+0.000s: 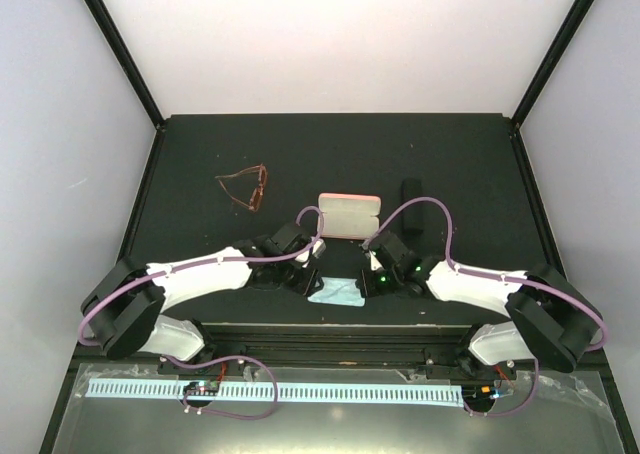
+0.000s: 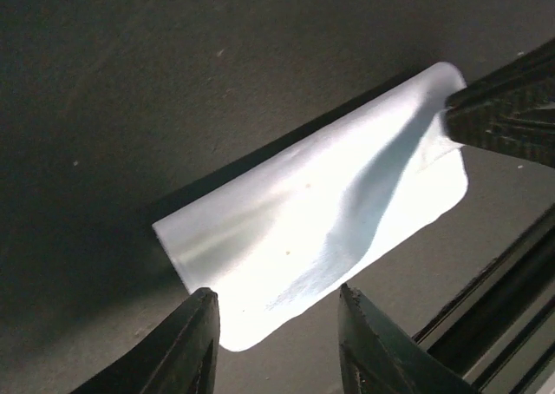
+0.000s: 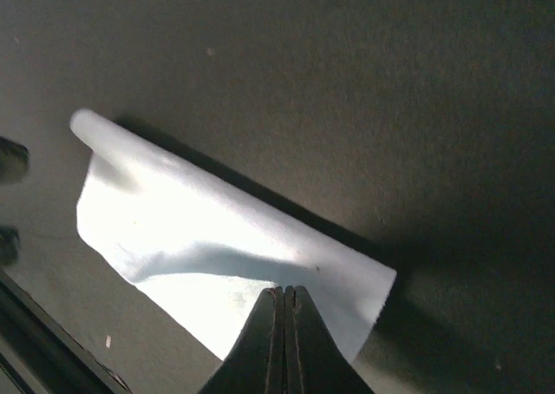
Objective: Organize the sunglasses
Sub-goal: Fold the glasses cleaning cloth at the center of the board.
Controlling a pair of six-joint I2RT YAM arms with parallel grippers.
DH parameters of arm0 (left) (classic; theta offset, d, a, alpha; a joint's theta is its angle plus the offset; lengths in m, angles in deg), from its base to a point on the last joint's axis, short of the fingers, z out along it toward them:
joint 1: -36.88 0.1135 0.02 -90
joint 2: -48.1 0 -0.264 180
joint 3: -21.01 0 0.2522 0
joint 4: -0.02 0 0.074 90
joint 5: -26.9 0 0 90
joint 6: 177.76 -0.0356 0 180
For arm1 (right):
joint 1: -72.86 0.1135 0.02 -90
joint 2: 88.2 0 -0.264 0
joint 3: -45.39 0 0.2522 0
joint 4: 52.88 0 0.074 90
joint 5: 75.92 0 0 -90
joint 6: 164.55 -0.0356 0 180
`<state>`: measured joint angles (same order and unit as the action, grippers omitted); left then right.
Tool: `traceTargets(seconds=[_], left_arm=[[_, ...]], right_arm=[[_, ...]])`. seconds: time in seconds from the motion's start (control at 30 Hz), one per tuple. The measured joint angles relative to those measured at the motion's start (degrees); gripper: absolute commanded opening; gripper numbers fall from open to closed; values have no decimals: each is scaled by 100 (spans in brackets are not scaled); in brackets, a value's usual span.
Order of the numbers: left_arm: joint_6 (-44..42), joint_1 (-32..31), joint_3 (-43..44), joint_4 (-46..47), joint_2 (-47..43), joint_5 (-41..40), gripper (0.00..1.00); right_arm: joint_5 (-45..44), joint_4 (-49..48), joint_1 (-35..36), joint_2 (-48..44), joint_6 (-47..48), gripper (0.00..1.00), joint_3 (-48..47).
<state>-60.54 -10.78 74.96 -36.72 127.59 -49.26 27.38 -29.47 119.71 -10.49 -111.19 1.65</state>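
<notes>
The brownish-amber sunglasses lie with arms unfolded at the back left of the black table, far from both grippers. A light blue cloth lies near the front edge between the arms. The cloth is folded over on itself. My left gripper stands open at its near edge, with nothing between the fingers. My right gripper is shut, pinching the cloth at its edge. In the top view the left gripper and right gripper flank the cloth.
A pink oblong case lies just behind the grippers at mid-table. A black oblong case lies to its right. The table's front rail runs close in front of the cloth.
</notes>
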Motion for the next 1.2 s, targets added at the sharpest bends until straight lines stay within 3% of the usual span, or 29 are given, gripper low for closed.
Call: traceTargets(seconds=[0.27, 0.67, 1.0, 1.2], left_arm=[[-278, 0, -212, 625, -33, 391, 46], [-466, -7, -297, 933, 343, 481, 43], [-542, -13, -317, 837, 387, 334, 25], [-562, -37, -317, 697, 387, 122, 34]], right_arm=[[-319, 11, -2, 155, -146, 1, -433], [-557, 28, -24, 297, -297, 1, -476], [-573, 52, -39, 345, -334, 1, -575], [-573, 72, -39, 345, -337, 1, -575]])
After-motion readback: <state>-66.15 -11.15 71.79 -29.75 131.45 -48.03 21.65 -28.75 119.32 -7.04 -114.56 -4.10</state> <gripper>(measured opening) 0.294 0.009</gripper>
